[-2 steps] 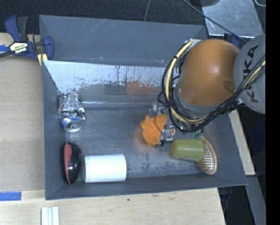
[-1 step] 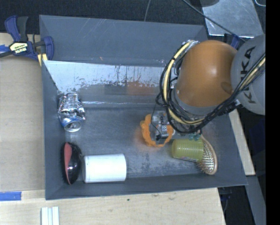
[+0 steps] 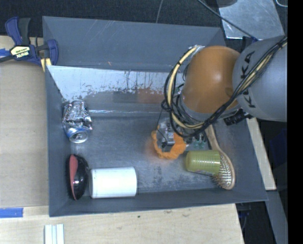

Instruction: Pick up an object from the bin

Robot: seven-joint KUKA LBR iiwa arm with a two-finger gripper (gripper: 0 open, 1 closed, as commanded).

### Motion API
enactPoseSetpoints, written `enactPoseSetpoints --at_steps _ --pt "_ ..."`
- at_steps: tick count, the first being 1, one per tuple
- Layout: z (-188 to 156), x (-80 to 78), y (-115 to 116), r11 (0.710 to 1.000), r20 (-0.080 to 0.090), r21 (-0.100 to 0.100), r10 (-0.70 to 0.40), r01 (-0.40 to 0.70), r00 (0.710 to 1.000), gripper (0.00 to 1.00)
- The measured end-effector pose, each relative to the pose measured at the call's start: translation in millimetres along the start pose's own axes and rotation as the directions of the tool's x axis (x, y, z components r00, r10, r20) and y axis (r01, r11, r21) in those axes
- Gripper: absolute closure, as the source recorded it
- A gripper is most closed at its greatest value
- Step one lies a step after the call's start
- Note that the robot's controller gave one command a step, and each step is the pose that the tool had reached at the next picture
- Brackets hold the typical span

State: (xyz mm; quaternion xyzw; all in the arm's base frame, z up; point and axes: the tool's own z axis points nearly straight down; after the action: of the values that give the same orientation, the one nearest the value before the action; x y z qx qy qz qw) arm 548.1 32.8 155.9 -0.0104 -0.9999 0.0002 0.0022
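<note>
The jaws are down on the orange lump point(image 3: 173, 149), right of the middle of the bin point(image 3: 131, 44); I cannot tell their opening. It looks unlifted; raising remains.

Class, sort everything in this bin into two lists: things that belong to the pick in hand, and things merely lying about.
In the job: the gripper; the lumpy orange object under it, mid-bin; the grey metal bin.
Lying about: crushed silver can, far left; black-and-red computer mouse; white cylinder; olive-green cylinder; wooden hairbrush, right.
</note>
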Motion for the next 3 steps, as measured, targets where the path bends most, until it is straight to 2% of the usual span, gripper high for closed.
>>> enactPoseSetpoints --at_steps 1,2,3 --pt "-2 0.1 0 1.0 0.003 -0.001 0.001 -0.001 1.0 0.0" --pt "44 -37.4 -68 0.998 0.006 0.003 -0.068 0.068 0.998 0.0" --pt "41 -37.9 -63 0.997 0.01 0.0 -0.071 0.071 0.997 1.0"
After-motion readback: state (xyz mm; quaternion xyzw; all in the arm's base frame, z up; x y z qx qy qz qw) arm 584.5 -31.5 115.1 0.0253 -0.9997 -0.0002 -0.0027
